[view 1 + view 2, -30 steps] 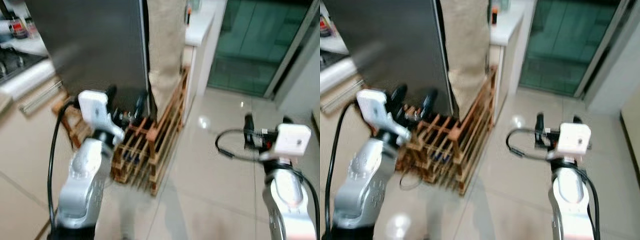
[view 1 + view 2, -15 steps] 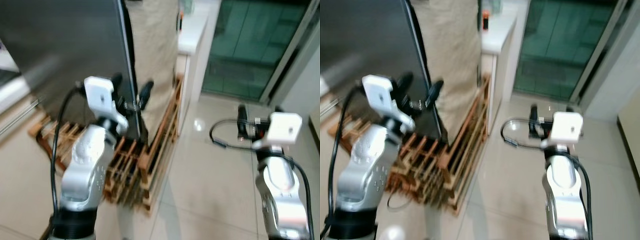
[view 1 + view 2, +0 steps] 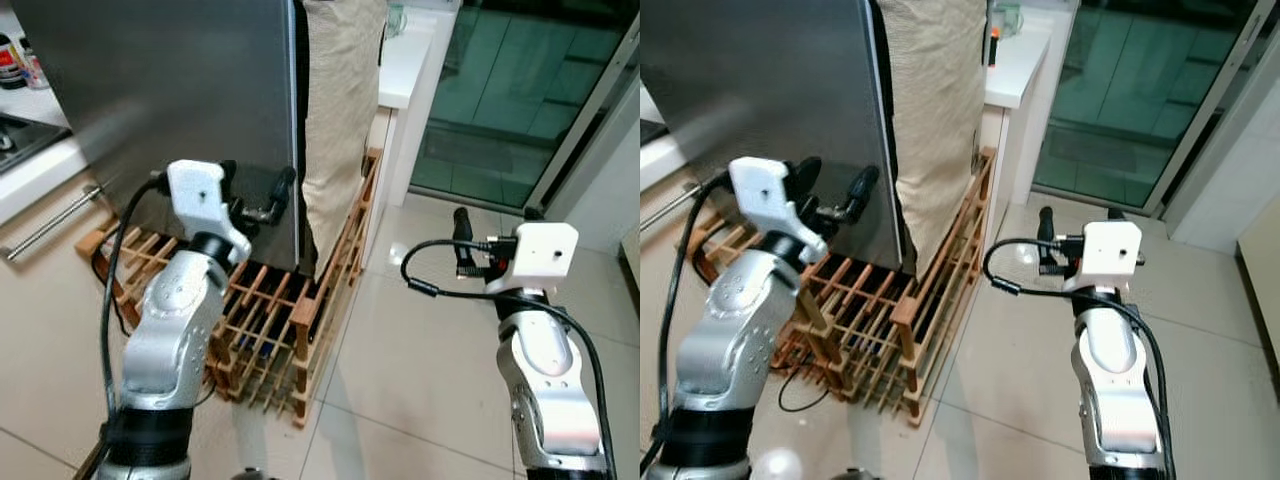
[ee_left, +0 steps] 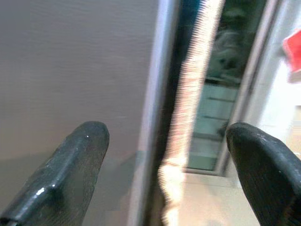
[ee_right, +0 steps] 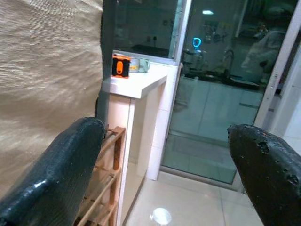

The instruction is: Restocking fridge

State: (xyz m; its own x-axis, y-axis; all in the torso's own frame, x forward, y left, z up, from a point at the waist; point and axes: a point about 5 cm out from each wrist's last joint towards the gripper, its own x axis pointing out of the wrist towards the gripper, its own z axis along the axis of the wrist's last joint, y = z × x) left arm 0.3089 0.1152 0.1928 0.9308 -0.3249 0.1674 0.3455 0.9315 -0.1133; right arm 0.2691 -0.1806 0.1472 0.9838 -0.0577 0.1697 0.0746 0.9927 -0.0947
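up close: left tool (image 3: 262, 196) by fridge (image 3: 170, 90)

Wooden slatted rack (image 3: 290, 310) on tiled floor (image 3: 420, 360), beige sack (image 3: 340, 100), white counter (image 3: 405, 65), glass door (image 3: 500, 90)

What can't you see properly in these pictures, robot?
- Inside the fridge: head views, hidden behind its grey door.
- Fridge top: cut off by the upper edge of both head views.
- What is in the wooden rack: head views, too dark and small between the slats.
- The orange thing on the white counter: right wrist view, too small to name.
- Beige cloth: left wrist view, blurred.
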